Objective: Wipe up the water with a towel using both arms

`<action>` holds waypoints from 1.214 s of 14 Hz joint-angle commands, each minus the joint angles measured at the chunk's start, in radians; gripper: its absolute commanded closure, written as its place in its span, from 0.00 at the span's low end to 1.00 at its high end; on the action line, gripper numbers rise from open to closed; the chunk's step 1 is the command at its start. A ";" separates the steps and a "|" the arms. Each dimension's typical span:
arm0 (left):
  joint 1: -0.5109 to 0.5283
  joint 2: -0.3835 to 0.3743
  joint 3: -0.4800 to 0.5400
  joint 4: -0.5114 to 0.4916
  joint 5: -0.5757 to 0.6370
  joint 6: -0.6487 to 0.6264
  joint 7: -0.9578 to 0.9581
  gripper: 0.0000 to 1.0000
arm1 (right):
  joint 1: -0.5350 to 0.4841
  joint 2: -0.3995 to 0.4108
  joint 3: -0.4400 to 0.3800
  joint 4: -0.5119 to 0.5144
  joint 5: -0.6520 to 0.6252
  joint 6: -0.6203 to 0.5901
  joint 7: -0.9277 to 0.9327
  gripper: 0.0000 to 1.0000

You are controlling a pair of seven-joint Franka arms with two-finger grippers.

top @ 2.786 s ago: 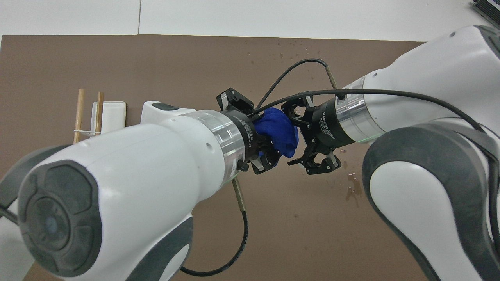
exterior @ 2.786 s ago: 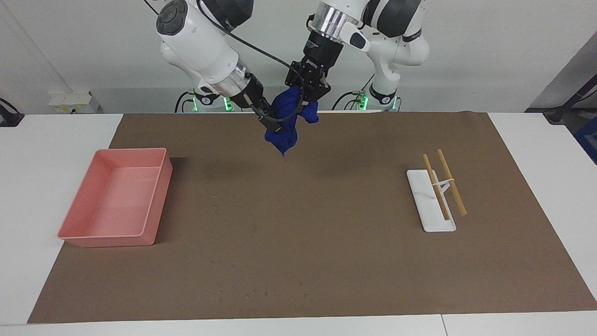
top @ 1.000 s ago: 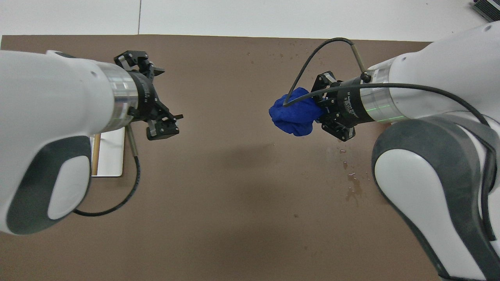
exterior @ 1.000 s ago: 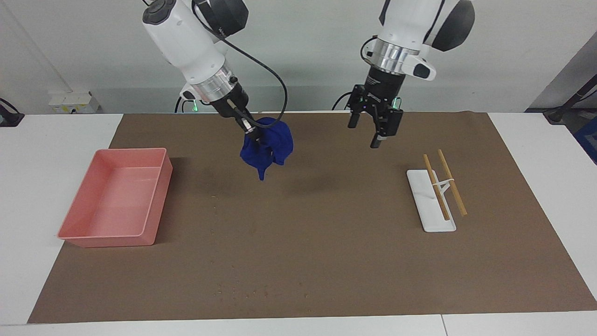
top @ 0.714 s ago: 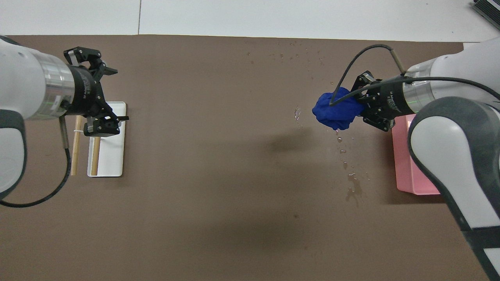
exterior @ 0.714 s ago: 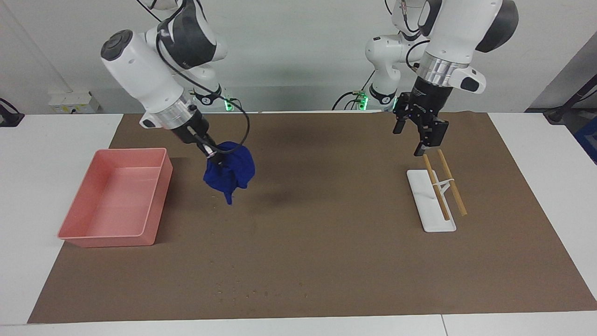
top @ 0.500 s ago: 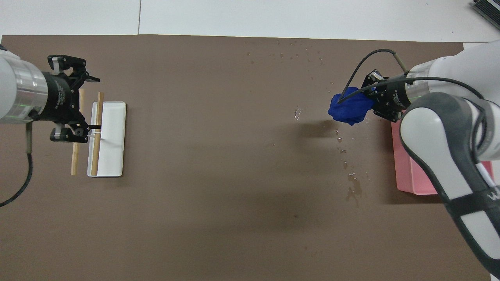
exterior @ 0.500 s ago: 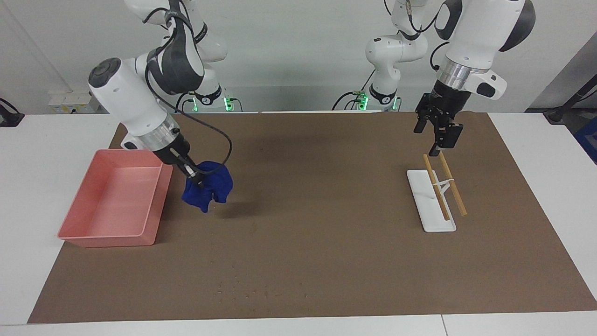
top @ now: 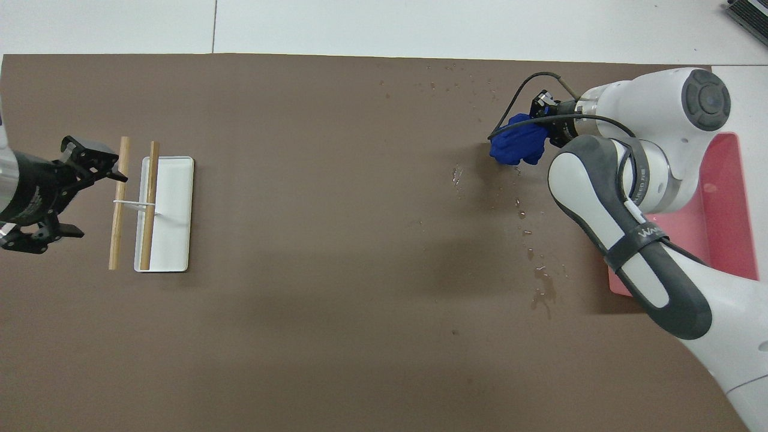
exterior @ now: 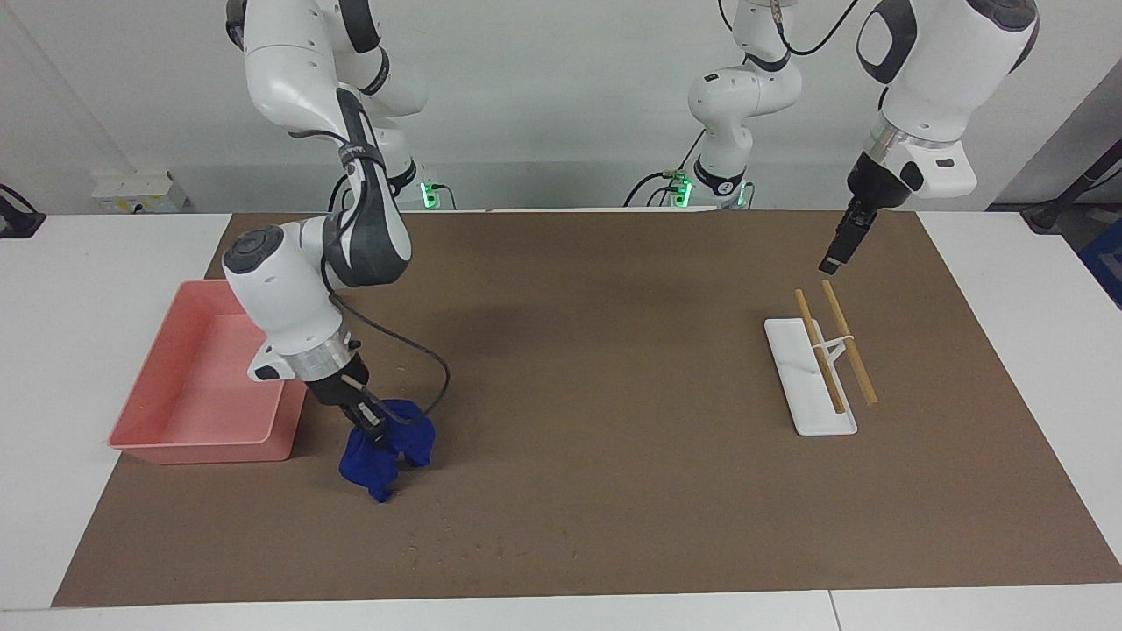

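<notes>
My right gripper (exterior: pixel 372 431) is shut on a bunched blue towel (exterior: pixel 386 451). It holds the towel low beside the pink tray's corner, and the towel's lower end seems to touch the brown mat (exterior: pixel 596 456). In the overhead view the towel (top: pixel 516 147) sits among water drops (top: pixel 543 294) scattered on the mat, with the right gripper (top: pixel 538 134) at it. My left gripper (exterior: pixel 837 250) is open and empty, up in the air over the mat by the chopsticks; it also shows in the overhead view (top: pixel 57 198).
A pink tray (exterior: pixel 193 412) stands at the right arm's end of the mat. A white rest (exterior: pixel 811 412) with two tied wooden chopsticks (exterior: pixel 846 342) lies at the left arm's end. Small drops (exterior: pixel 465 550) dot the mat's edge farthest from the robots.
My right gripper has carried the towel along the pink tray, away from the robots, and lowered it to the mat. My left gripper has drawn back toward its own end of the table.
</notes>
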 commanded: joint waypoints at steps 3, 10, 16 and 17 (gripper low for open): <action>-0.239 -0.017 0.242 -0.017 0.088 -0.026 0.326 0.00 | 0.004 -0.087 0.004 -0.235 -0.025 0.026 -0.086 1.00; -0.263 0.065 0.240 0.074 0.122 -0.131 0.392 0.00 | -0.004 -0.194 0.004 -0.462 -0.037 0.003 -0.262 1.00; -0.274 0.028 0.246 -0.008 0.113 -0.111 0.394 0.00 | -0.068 -0.328 0.004 -0.585 -0.037 -0.246 -0.306 1.00; -0.286 0.029 0.247 -0.002 0.113 -0.108 0.395 0.00 | -0.094 -0.343 0.004 -0.602 -0.037 -0.276 -0.317 1.00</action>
